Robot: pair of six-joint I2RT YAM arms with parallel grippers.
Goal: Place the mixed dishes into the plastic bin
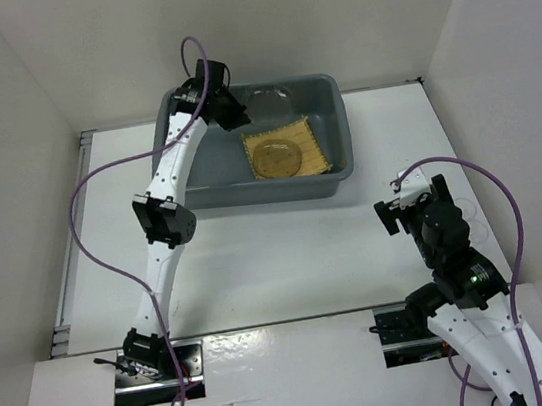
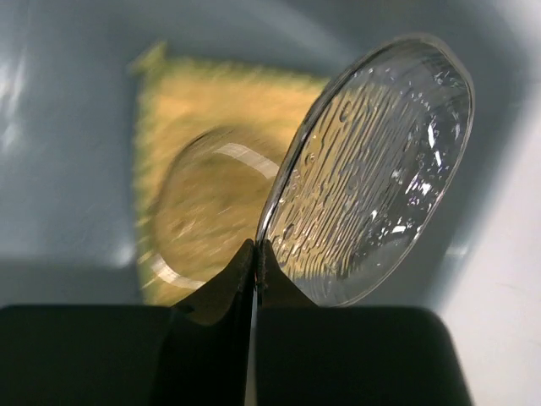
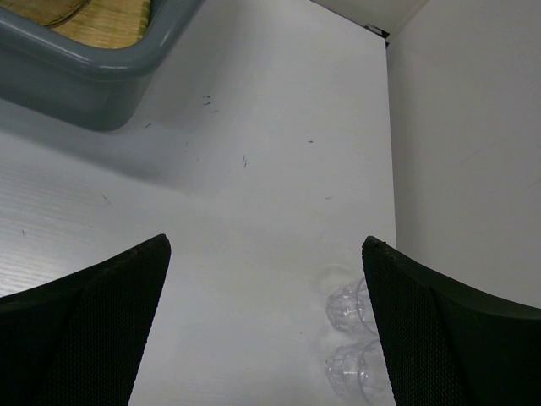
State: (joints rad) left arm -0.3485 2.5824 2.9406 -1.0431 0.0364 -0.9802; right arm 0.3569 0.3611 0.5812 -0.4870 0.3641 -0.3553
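The dark grey plastic bin (image 1: 340,175) stands at the back centre. The yellow woven mat (image 1: 310,137) lies in it with a clear glass saucer (image 1: 278,157) on top. My left gripper (image 1: 235,119) is over the bin's back left part, shut on the rim of a second clear saucer (image 2: 372,169) that it holds tilted above the mat (image 2: 203,93). My right gripper (image 3: 266,254) is open and empty over the table, right of the bin. Two tiny clear cups (image 3: 348,306) lie on the table close to its right finger.
White walls enclose the table on three sides. The bin's near right corner (image 3: 101,85) shows at the top left of the right wrist view. The right wall (image 3: 473,127) stands close beside the cups.
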